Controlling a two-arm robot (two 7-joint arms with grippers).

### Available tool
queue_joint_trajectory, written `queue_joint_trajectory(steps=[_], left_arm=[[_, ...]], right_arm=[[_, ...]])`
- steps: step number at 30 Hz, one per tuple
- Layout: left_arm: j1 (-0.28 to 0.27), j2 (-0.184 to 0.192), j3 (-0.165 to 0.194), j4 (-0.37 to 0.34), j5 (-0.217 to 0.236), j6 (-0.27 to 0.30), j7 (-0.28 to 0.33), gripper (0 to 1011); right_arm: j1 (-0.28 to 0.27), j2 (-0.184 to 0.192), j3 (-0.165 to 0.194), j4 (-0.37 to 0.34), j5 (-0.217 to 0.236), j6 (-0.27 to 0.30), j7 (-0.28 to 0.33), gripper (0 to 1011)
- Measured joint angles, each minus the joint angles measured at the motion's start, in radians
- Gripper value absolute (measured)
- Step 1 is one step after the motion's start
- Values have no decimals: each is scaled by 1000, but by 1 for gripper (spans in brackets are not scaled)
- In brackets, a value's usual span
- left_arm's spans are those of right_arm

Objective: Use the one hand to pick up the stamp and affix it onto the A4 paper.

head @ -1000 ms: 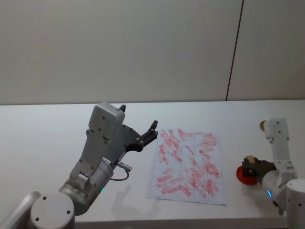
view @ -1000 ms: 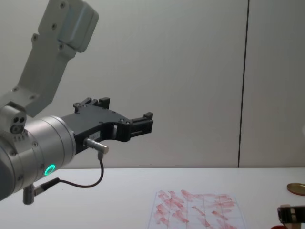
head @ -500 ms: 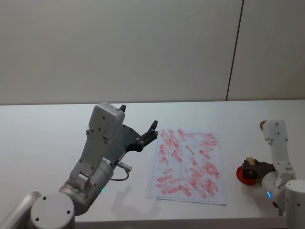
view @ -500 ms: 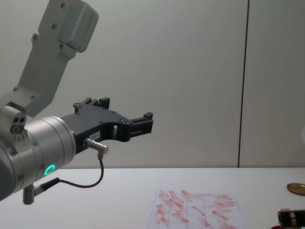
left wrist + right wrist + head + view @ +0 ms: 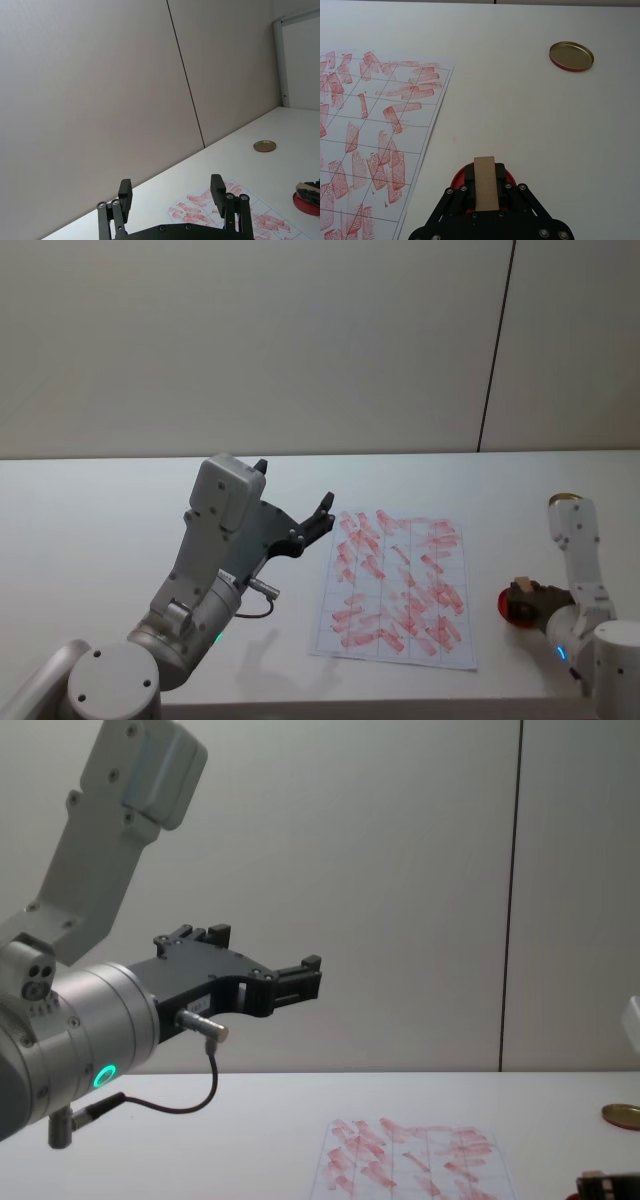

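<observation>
Sinking lower, my right hand [image 5: 485, 188] pinches the small tan wooden stamp [image 5: 485, 180] over the red round pad [image 5: 506, 607]; I'd lift it vertically. My left gripper [image 5: 171, 186] idles raised, fingers spread.

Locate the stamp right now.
Head view, right side: the stamp sits clamped in the right gripper over the red pad, just right of the paper. The left gripper is parked open left of the paper.

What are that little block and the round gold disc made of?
The block, held in the right pincer, looks like bare, matte wood: pale tan, unpainted. The disc seems thin metal, brass-coloured with a sheen and a raised rim; possibly a lid. The left pincer hangs open, idle.
</observation>
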Motion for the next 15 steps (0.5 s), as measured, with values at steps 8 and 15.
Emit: queue_joint_trajectory(steps=[8,15], left_arm=[[0,0,0,0,0,0,0,993],[0,0,0,0,0,0,0,993]], right_arm=[[10,-5,0,24,-1,-2,5,219],[15,-8,2,37,0,8,6,219]])
